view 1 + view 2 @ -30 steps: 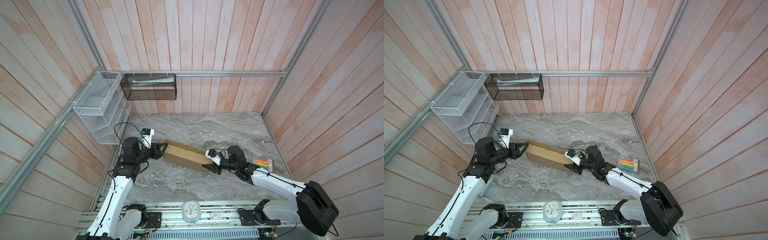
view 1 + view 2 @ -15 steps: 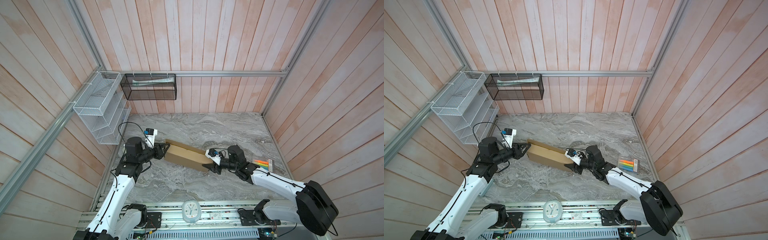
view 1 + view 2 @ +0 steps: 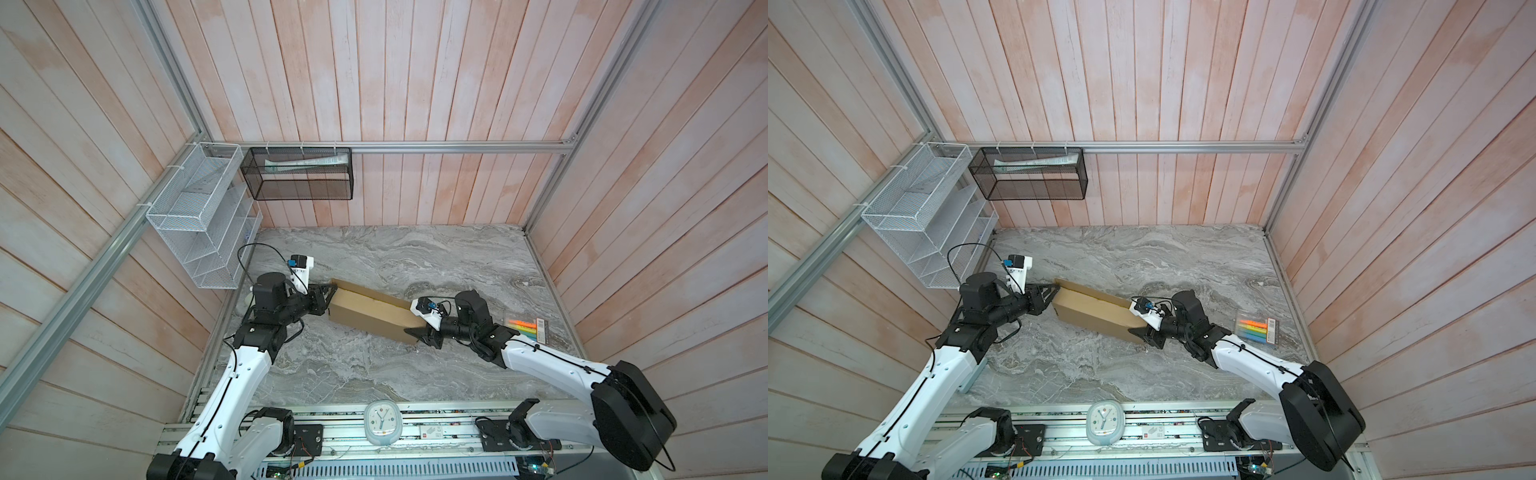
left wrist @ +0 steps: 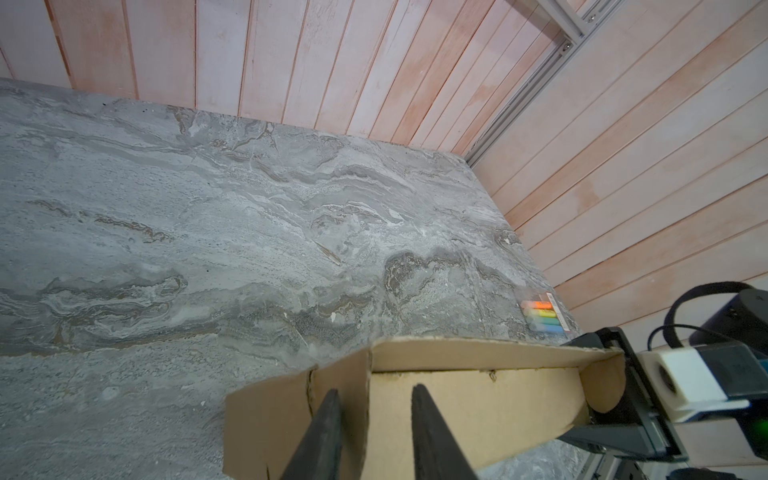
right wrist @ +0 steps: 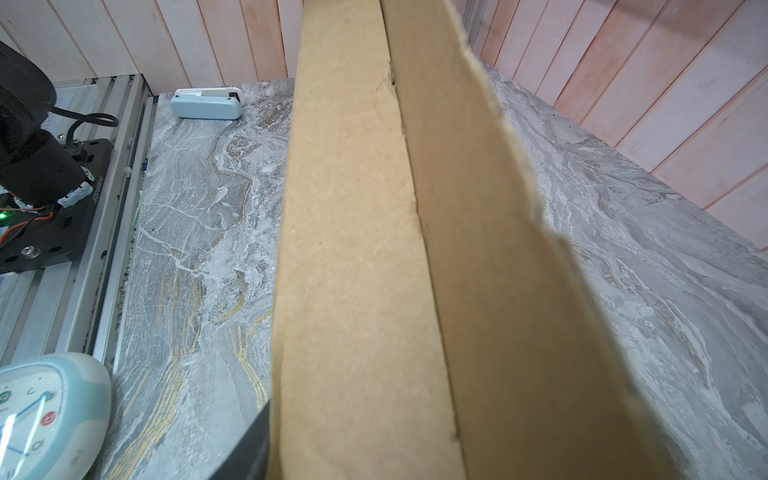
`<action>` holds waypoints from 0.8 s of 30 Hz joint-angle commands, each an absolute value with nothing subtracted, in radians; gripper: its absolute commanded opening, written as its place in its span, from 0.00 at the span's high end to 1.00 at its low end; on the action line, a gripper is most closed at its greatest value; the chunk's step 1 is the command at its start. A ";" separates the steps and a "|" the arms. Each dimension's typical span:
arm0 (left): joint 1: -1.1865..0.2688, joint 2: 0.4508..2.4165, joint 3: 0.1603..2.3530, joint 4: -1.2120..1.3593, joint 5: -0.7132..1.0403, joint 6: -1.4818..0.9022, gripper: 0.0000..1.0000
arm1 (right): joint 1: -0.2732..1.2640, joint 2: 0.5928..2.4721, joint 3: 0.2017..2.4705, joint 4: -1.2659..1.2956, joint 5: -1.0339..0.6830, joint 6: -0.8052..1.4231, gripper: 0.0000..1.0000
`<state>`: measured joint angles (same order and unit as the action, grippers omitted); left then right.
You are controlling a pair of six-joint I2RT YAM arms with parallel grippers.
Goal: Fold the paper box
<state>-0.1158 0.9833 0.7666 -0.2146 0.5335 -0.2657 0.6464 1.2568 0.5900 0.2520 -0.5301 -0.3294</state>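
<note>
While the box (image 3: 374, 309) lies diagonally at desk (image 3: 374, 257) centre, the left gripper (image 4: 376, 390) straddles 1 end wall, jaws part open with a gap on 1 side; the right gripper (image 3: 413, 321) clamps the opposite end.

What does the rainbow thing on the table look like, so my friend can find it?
Start at the grey marble table and go to its edge by the right wall, beyond the paper box. There lies a small flat clear pack. Nothing else here has bright stripes: orange, yellow, green, blue.
</note>
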 commanded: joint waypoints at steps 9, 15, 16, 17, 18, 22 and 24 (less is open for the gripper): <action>-0.135 0.969 0.728 -0.165 0.463 -0.274 0.79 | 0.647 1.273 0.647 0.245 -0.572 -0.337 0.73; -0.145 0.949 0.698 -0.156 0.409 -0.281 0.82 | 0.646 1.275 0.660 0.229 -0.580 -0.346 0.73; -0.145 0.945 0.695 -0.159 0.397 -0.279 0.84 | 0.646 1.276 0.660 0.228 -0.582 -0.348 0.73; -0.144 0.938 0.690 -0.162 0.391 -0.278 0.85 | 0.646 1.278 0.660 0.228 -0.583 -0.348 0.73; -0.145 0.933 0.684 -0.162 0.387 -0.278 0.86 | 0.646 1.281 0.660 0.227 -0.586 -0.350 0.73; -0.146 0.923 0.670 -0.155 0.380 -0.284 0.89 | 0.646 1.289 0.663 0.227 -0.591 -0.351 0.73; -0.146 0.926 0.664 -0.151 0.377 -0.287 0.92 | 0.646 1.292 0.663 0.227 -0.593 -0.352 0.74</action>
<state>-0.1406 0.9333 0.6842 -0.1665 0.3912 -0.2802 0.6464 1.2846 0.6273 0.2096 -0.5549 -0.3439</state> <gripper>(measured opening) 0.091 0.501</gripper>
